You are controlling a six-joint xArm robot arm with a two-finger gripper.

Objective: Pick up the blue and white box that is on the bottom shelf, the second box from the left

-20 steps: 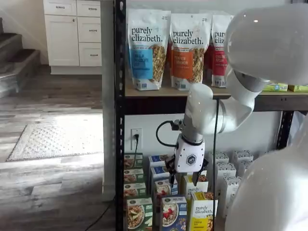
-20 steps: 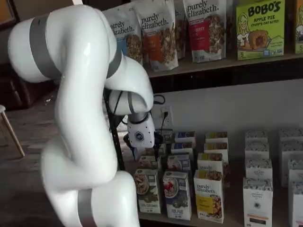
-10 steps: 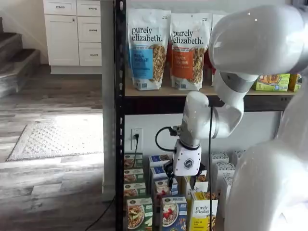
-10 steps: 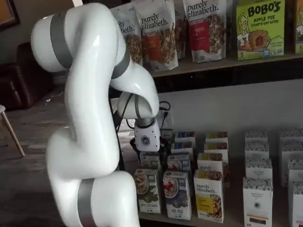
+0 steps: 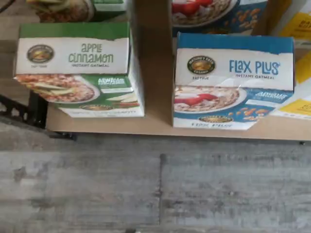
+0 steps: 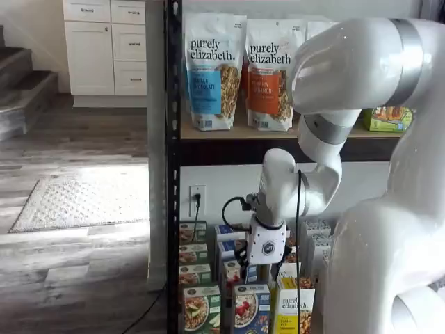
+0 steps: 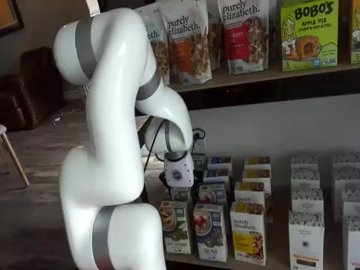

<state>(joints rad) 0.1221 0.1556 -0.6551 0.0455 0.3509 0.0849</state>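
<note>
Lower now, pincer point(image 6: 263, 273) nears blue and white box point(image 6: 250, 309).

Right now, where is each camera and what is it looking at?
Wrist view: rides on the arm, looks down at the blue and white box on the bottom shelf; no robot parts show.
Shelf view: faces the rack, end effector over the boxes.
Shelf view: side angle, arm fills it.
All three share that box.
</note>
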